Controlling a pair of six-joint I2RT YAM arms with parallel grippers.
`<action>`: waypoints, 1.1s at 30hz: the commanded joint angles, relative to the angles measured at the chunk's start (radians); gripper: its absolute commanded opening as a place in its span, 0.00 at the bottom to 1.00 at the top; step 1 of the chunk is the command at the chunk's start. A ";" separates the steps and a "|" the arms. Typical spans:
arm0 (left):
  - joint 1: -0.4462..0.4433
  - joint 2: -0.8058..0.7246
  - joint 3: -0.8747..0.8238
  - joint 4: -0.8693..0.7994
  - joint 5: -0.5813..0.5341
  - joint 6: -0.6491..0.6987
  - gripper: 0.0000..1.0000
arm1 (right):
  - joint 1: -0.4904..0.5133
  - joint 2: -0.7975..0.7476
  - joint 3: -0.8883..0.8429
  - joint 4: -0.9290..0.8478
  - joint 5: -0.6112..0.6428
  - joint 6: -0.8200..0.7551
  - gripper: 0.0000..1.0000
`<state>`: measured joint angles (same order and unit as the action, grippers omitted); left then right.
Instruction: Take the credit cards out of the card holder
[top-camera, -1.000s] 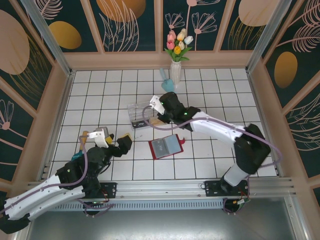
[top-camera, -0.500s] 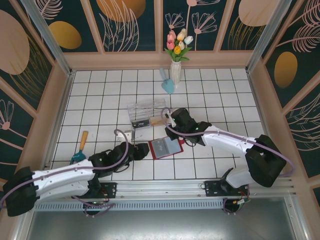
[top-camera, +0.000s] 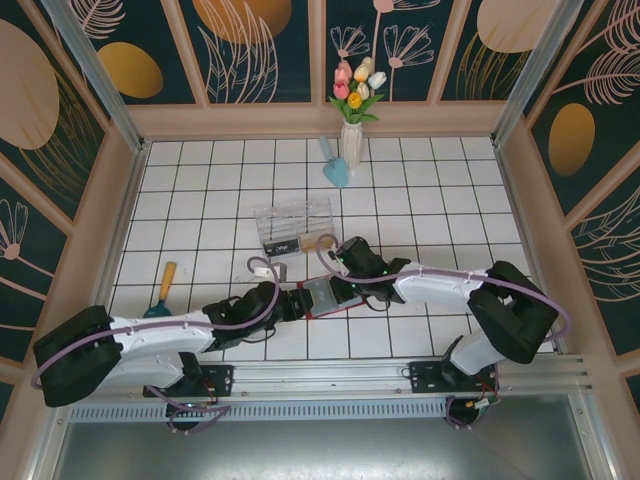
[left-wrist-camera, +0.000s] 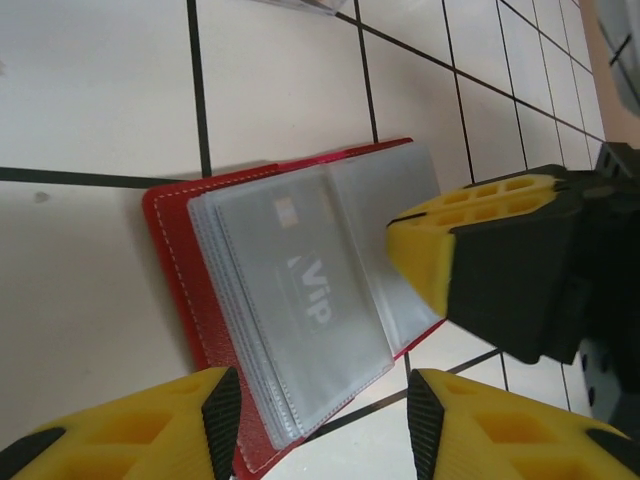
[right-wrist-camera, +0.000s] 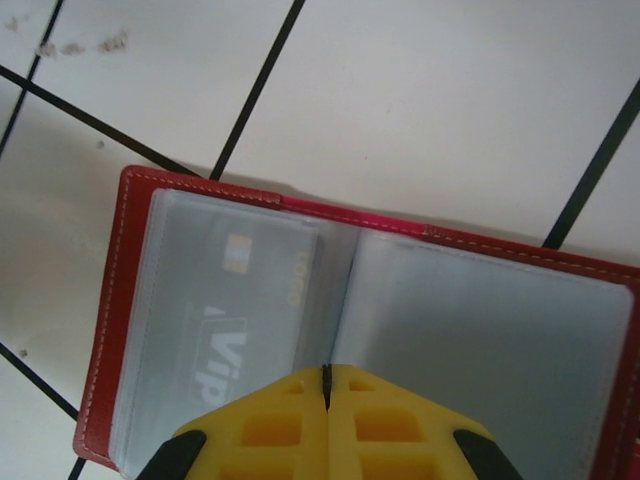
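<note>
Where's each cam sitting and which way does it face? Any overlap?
Top external: above, behind the bases, looking down at the tiled table; both arms meet at the card holder.
Left wrist: low, facing it; left gripper open at its near edge.
Right wrist: straight down onto it; right gripper shut.
Shared: both wrist views show the VIP card.

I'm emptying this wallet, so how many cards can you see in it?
1: a grey VIP card in the top clear sleeve of the open red wallet. The facing sleeve looks empty; more cards may be hidden in sleeves underneath.
</note>
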<state>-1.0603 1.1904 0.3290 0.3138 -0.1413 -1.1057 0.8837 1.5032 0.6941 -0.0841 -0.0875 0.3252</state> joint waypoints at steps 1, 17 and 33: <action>0.004 0.036 0.012 0.096 0.035 -0.038 0.50 | 0.013 0.032 -0.013 0.041 -0.020 0.023 0.05; 0.036 0.151 0.005 0.175 0.081 -0.111 0.46 | 0.048 0.085 -0.039 0.071 -0.012 0.054 0.04; 0.049 0.171 0.021 0.081 0.061 -0.137 0.47 | 0.084 0.086 -0.019 0.072 -0.008 0.087 0.04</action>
<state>-1.0168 1.3521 0.3351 0.3965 -0.0784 -1.2293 0.9581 1.5681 0.6735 -0.0032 -0.0917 0.3901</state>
